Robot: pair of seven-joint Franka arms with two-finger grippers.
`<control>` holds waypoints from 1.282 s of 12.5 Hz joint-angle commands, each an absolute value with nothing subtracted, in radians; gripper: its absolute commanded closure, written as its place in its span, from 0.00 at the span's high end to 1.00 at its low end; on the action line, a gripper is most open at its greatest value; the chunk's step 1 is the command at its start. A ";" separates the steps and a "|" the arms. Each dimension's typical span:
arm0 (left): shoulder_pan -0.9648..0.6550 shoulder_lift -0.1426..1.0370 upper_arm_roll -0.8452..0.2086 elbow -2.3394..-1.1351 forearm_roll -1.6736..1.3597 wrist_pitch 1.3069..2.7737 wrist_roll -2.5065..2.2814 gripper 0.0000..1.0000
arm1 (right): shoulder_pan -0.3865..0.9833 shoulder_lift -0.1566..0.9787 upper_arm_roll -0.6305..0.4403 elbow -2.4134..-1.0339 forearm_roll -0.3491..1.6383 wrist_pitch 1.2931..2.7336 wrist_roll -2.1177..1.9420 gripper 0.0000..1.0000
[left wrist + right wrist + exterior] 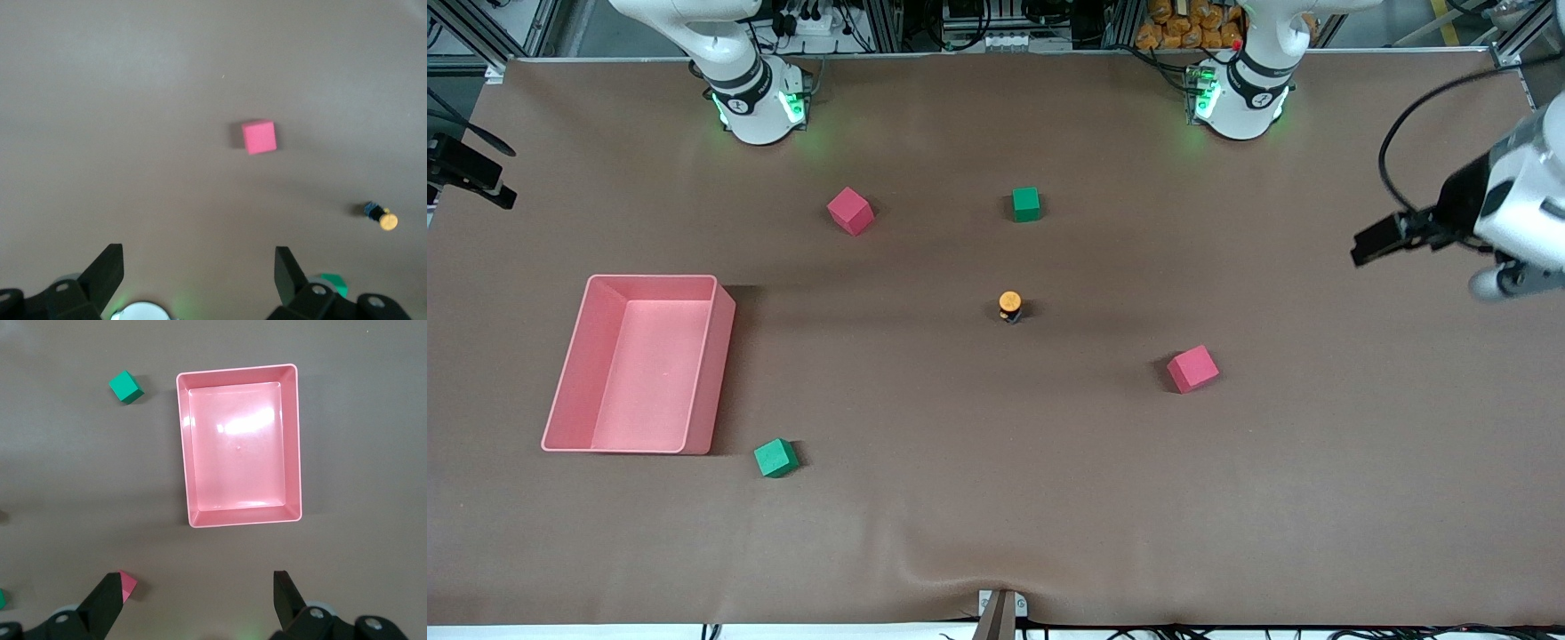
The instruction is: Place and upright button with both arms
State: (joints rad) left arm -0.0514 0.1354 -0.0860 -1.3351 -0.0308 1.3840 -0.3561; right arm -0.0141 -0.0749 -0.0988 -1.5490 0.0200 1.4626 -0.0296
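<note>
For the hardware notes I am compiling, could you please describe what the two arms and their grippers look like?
Both arms are white with rounded, jointed housings and black bands at the joints; green lights glow at their bases. A black cable loops above the left arm's wrist, which carries a black mounted block. The left gripper and right gripper each have two black, wedge-shaped fingers, standing open.

Two pink cubes (850, 211), two green cubes (1026, 204), one button (1009, 305), one bin (724, 347).

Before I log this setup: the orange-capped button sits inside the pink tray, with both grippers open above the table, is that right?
Not quite. The button sits on the bare table mat, apart from the pink tray, which holds nothing, as the front view shows. The left gripper and right gripper are indeed open.
</note>
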 commanded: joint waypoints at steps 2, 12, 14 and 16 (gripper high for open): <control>-0.028 0.054 -0.097 -1.396 -0.040 1.358 -0.307 1.00 | -0.023 -0.072 -0.092 -1.534 0.008 1.457 -0.029 1.00; -0.026 -0.077 -0.089 -1.523 -0.046 1.351 -0.238 1.00 | -0.018 -0.072 -0.092 -1.534 0.008 1.456 -0.034 1.00; -0.028 -0.077 -0.089 -1.513 -0.049 1.351 -0.225 1.00 | -0.012 -0.072 -0.091 -1.535 0.008 1.456 -0.034 1.00; -0.028 -0.075 -0.089 -1.513 -0.043 1.353 -0.218 1.00 | -0.009 -0.071 -0.091 -1.539 0.006 1.454 -0.034 1.00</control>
State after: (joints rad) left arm -0.0407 -0.0714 -0.0841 -1.5181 -0.0308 1.3482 -0.2382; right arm -0.0124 -0.0747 -0.0949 -1.5490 0.0199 1.4625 -0.0304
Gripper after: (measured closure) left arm 0.000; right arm 0.000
